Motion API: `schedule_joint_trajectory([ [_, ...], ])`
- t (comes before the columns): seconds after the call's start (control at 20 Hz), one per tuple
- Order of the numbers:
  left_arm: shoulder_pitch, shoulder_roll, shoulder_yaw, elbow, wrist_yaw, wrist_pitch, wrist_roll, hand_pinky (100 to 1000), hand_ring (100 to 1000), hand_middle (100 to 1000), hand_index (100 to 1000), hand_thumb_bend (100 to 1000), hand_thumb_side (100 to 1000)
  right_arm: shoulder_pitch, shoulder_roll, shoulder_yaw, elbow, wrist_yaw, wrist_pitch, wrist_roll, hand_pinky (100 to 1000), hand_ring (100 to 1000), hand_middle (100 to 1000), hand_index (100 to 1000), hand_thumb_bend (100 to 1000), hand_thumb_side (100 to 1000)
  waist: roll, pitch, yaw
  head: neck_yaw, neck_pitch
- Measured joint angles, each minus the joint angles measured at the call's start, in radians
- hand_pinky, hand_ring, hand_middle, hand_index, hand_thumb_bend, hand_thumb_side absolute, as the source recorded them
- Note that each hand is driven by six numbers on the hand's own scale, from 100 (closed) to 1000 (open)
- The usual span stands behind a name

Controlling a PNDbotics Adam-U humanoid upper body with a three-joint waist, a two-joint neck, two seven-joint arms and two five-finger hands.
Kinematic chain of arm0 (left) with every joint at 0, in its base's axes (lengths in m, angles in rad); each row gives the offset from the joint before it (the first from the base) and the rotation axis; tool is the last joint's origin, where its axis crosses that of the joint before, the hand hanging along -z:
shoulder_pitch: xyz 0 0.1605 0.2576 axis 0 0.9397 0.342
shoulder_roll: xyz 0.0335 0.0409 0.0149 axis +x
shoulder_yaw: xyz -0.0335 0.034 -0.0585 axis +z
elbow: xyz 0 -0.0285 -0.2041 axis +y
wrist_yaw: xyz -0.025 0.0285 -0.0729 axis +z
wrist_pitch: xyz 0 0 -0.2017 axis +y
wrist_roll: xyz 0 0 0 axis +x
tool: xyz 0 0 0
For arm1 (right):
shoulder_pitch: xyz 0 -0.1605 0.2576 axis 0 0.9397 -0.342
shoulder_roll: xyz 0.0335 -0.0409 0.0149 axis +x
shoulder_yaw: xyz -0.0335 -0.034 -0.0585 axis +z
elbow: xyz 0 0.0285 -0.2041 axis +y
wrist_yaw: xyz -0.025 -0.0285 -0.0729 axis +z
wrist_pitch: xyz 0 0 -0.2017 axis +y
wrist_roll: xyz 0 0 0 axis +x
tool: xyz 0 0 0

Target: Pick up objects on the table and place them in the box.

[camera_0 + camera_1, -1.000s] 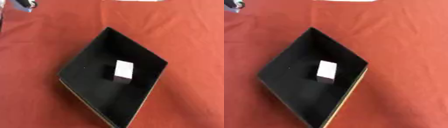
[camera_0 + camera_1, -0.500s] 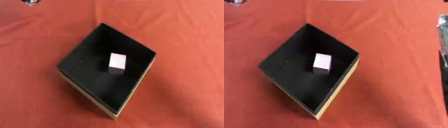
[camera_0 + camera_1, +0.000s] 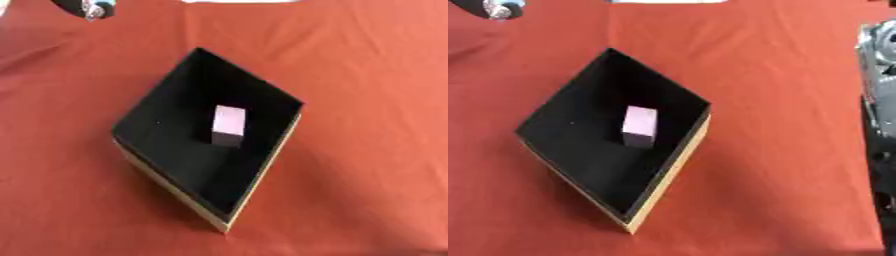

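Note:
A black box (image 3: 267, 167) with tan outer walls sits cornerwise on the red cloth (image 3: 367, 75). A small pale pink block (image 3: 229, 125) lies on the box's dark floor near its middle. A black and silver part of my left hand or arm (image 3: 86, 7) shows at the top left corner, well away from the box. In the right eye view a silver and black part of my right arm (image 3: 877, 80) runs down the right edge, apart from the box. Neither hand holds anything that I can see.
Red cloth covers the table on all sides of the box, with soft folds at the upper left. A white strip (image 3: 667, 1) shows at the far edge. No other loose objects are visible on the cloth.
The whole picture has shifted, so the camera moved. My right arm has come into the right edge of the right eye view. The block stays in the same spot in the box.

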Motion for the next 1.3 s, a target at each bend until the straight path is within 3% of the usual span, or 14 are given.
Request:
schedule_joint_trajectory([
  [0.3, 0.039, 0.046, -0.096, -0.235, 0.117, 0.047, -0.041, 362, 560, 641, 741, 420, 100, 0.0, 0.0, -0.002, 0.0, 0.002, 0.0, 0.0, 809, 677, 596, 801, 100, 677, 0.003, -0.001, 0.003, -0.006, 0.0],
  [0.6, 0.072, 0.073, -0.164, -0.404, 0.186, 0.105, -0.087, 373, 570, 650, 727, 444, 100, 0.002, 0.001, -0.005, 0.0, 0.003, 0.0, 0.0, 808, 677, 595, 801, 100, 677, 0.003, -0.001, 0.007, -0.015, 0.0],
  [1.05, 0.099, 0.068, -0.188, -0.488, 0.176, 0.12, -0.109, 377, 574, 653, 724, 430, 100, 0.009, 0.009, -0.006, 0.0, 0.003, 0.001, -0.001, 808, 676, 594, 800, 100, 678, 0.0, -0.002, 0.012, -0.021, 0.0],
  [1.3, 0.124, 0.029, -0.216, -0.488, 0.16, 0.107, -0.146, 380, 576, 656, 723, 406, 100, 0.014, 0.01, -0.006, 0.0, 0.003, 0.001, -0.005, 808, 675, 592, 800, 100, 678, -0.001, -0.002, 0.018, -0.022, 0.0],
])
